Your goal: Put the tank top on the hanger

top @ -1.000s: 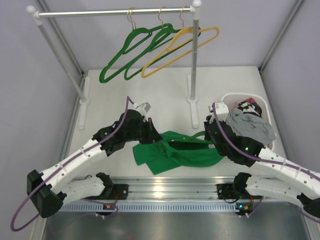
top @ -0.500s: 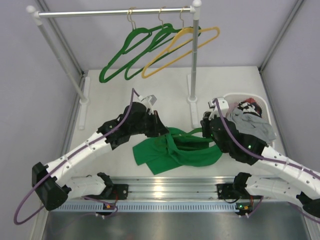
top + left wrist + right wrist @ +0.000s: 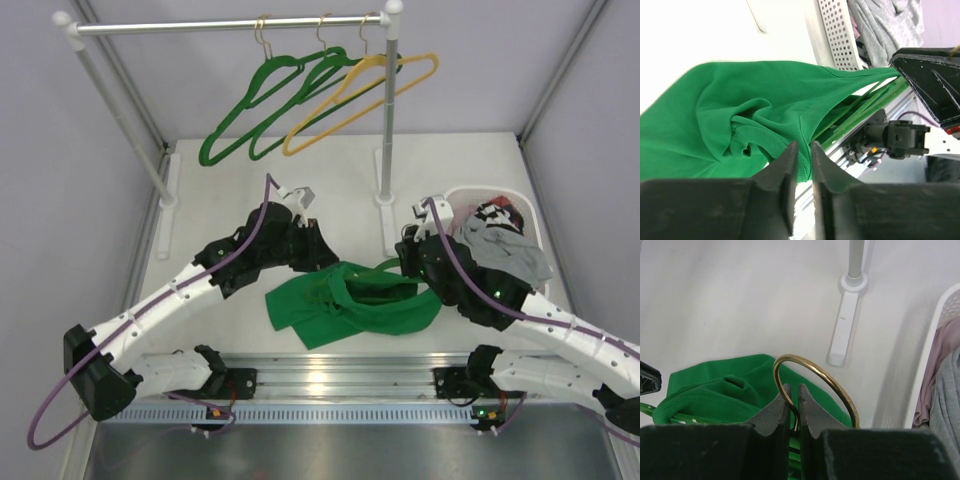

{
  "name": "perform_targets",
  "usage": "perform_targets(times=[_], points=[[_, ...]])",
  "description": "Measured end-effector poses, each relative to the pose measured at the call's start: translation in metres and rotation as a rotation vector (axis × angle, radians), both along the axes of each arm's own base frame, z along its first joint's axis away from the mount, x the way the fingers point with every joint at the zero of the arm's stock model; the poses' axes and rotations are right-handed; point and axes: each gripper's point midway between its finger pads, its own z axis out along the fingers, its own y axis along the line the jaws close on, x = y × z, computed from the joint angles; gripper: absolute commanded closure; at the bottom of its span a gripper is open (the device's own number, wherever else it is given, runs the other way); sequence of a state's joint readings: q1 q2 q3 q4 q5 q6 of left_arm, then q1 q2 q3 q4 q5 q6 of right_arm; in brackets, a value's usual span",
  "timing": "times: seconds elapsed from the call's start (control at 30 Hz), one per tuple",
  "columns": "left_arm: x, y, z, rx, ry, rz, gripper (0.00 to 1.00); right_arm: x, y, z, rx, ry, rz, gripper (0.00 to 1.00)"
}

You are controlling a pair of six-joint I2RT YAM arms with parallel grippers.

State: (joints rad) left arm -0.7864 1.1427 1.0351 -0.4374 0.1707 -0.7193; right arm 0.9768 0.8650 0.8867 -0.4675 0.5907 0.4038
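A white table (image 3: 340,180) filled the overhead view, closed in on three sides by plain pale lilac walls (image 3: 60,200). At the far end stood a clothes rack (image 3: 230,26) with a silver bar, its two posts set in white feet resting on the table. Two green hangers (image 3: 255,100) and a yellow hanger (image 3: 360,95) hung from the bar. At the right edge sat a white perforated basket (image 3: 455,195) with a grey garment (image 3: 505,250) spilling over it. A ribbed metal strip (image 3: 340,375) ran along the near edge, where both arms were bolted.

The tank top (image 3: 330,312) lay rumpled on the table just in front of that strip, between the two arms. The hanger (image 3: 867,100) lay partly inside it, its green bars running under the cloth toward the right arm and its gold hook sticking out on that side.

The left gripper (image 3: 802,150) was starting to open on a fold of the tank top at the garment's far left part. The right gripper (image 3: 792,390) was clamped on the hanger's hook, just beside the basket.
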Motion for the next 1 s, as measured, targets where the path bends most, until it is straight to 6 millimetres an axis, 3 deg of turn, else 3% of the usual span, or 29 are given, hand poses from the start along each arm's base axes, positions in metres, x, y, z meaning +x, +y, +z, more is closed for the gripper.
perform_targets(times=[0.03, 0.13, 0.23, 0.33, 0.43, 0.63, 0.73, 0.9, 1.0], points=[[0.000, 0.000, 0.000, 0.005, -0.008, -0.006, 0.67, 0.000, 0.001, -0.001, 0.002, 0.001, 0.004, 1.00], [-0.002, 0.003, 0.002, 0.020, -0.041, -0.033, 0.55, -0.001, 0.002, -0.002, 0.002, 0.005, 0.013, 1.00], [-0.007, 0.008, 0.017, 0.014, -0.111, -0.066, 0.52, -0.003, 0.001, 0.001, -0.001, 0.001, 0.023, 1.00], [-0.011, 0.014, 0.049, -0.019, -0.217, -0.094, 0.51, -0.005, -0.002, 0.020, -0.010, -0.017, 0.041, 1.00], [-0.014, 0.021, 0.096, -0.073, -0.350, -0.107, 0.50, -0.005, -0.001, 0.070, 0.022, -0.082, 0.067, 1.00], [-0.025, 0.040, 0.199, -0.180, -0.616, -0.096, 0.48, -0.012, -0.007, 0.193, 0.131, -0.259, 0.123, 1.00], [-0.031, 0.050, 0.239, -0.218, -0.716, -0.079, 0.47, -0.016, -0.009, 0.242, 0.168, -0.335, 0.150, 1.00], [-0.036, 0.063, 0.274, -0.238, -0.817, -0.055, 0.46, -0.027, -0.010, 0.307, 0.220, -0.424, 0.216, 1.00], [-0.037, 0.068, 0.279, -0.233, -0.842, -0.047, 0.45, -0.032, -0.003, 0.314, 0.229, -0.432, 0.262, 1.00]])
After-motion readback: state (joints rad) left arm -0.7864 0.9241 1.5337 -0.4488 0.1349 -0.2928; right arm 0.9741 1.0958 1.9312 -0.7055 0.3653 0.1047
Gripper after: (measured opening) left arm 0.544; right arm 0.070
